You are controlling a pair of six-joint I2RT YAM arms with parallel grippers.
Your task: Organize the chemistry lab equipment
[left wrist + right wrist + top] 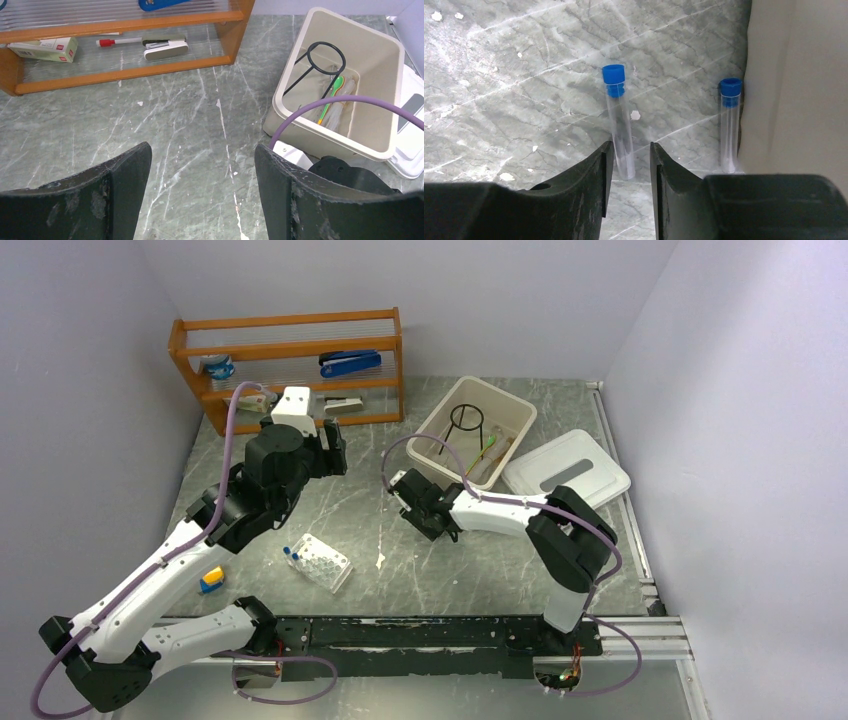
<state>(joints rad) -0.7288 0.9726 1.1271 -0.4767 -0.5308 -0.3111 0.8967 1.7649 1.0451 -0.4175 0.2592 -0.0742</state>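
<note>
Blue-capped vial (618, 120) flat, cap away from right claw (630, 148), base between its half-open jaws, ungripped.

It was a robot lab cell: pale walls (700, 340) boxed in a marbled surface (400, 570), a wooden shelf (290, 320) held stationery (350, 363), a beige bin (512, 430) held lab tools (466, 422).

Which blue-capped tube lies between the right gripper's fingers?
The left-hand tube in the right wrist view: its base lies between the fingers; the other tube lies beside the bin wall.
</note>
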